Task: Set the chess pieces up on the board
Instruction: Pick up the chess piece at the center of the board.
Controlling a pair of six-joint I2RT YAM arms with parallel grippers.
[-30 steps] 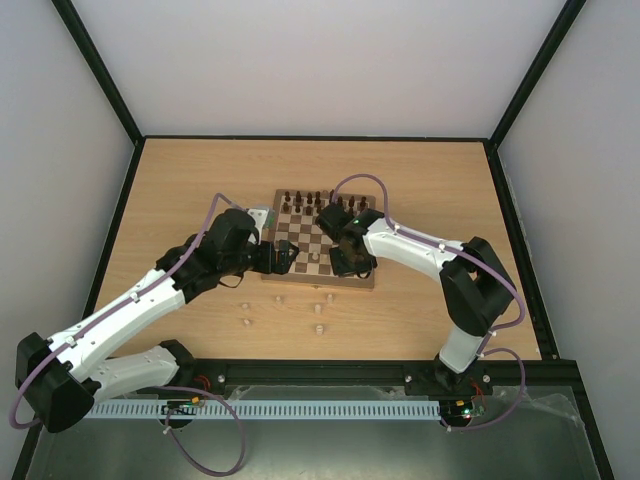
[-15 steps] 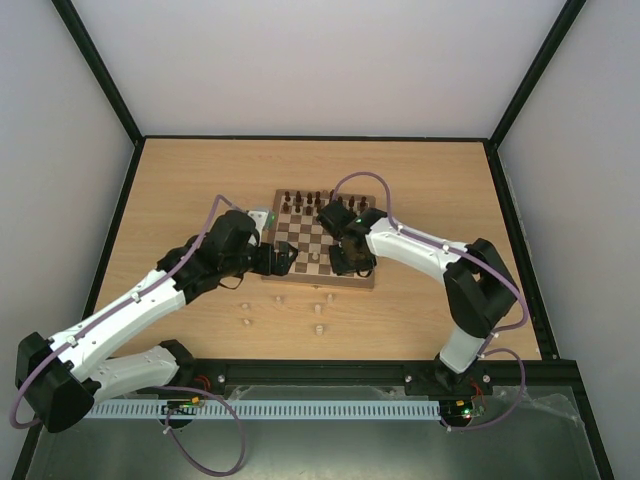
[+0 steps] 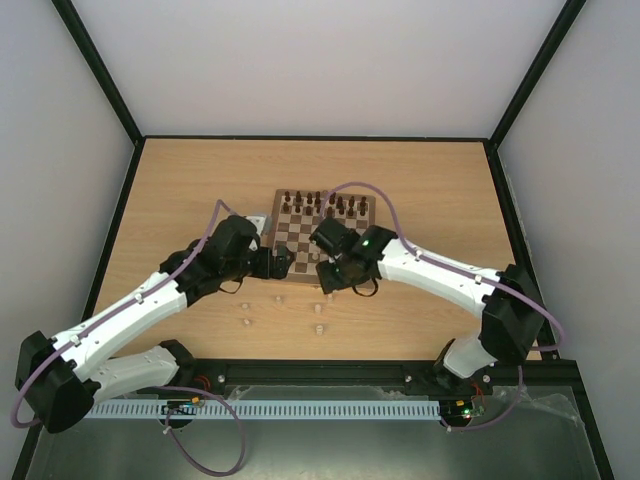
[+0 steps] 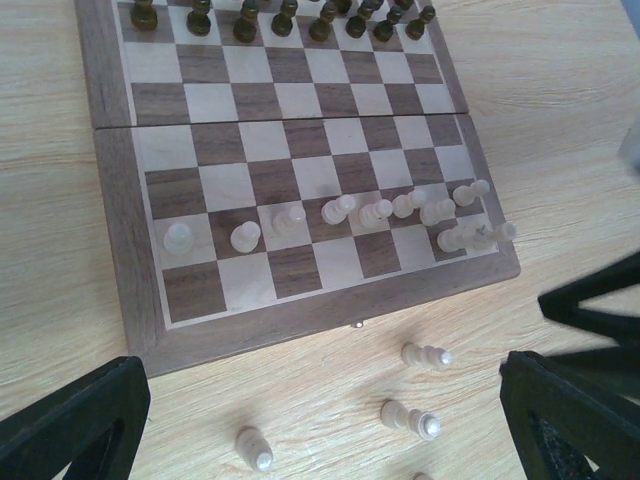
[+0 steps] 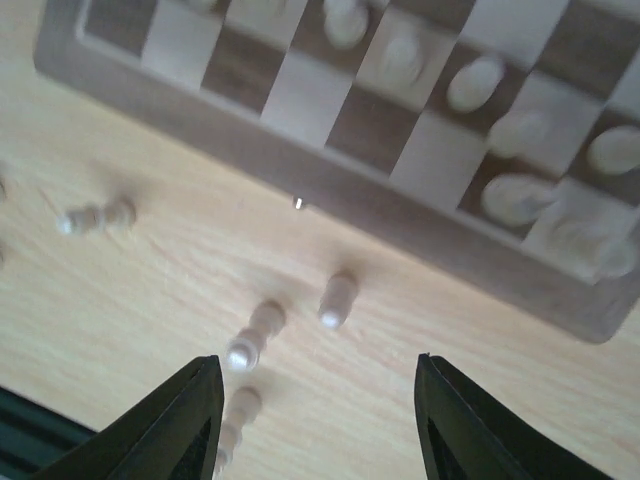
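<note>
The board [image 3: 300, 232] lies mid-table with dark pieces along its far edge. In the left wrist view several pale chess pieces [image 4: 340, 210] stand in a row on the board [image 4: 290, 98] near its front edge. More pale pieces [image 3: 318, 310] lie loose on the table in front of it. My left gripper [image 3: 279, 263] is open and empty at the board's near left corner; loose pieces [image 4: 425, 355] show between its fingers [image 4: 70, 420]. My right gripper [image 3: 333, 285] is open and empty, just off the front edge above loose pieces [image 5: 338, 298]. The board's border [image 5: 420, 225] shows there.
Dark brown pieces [image 4: 285, 15] fill the board's far rows. Other loose pale pieces [image 3: 246, 312] lie on the tabletop left of the grippers. A black frame rail [image 3: 320, 372] runs along the table's near edge, and pale walls stand on three sides.
My right arm has swung from over the board's near right part to just off the middle of the front edge and over the loose pieces. My left gripper has barely shifted.
</note>
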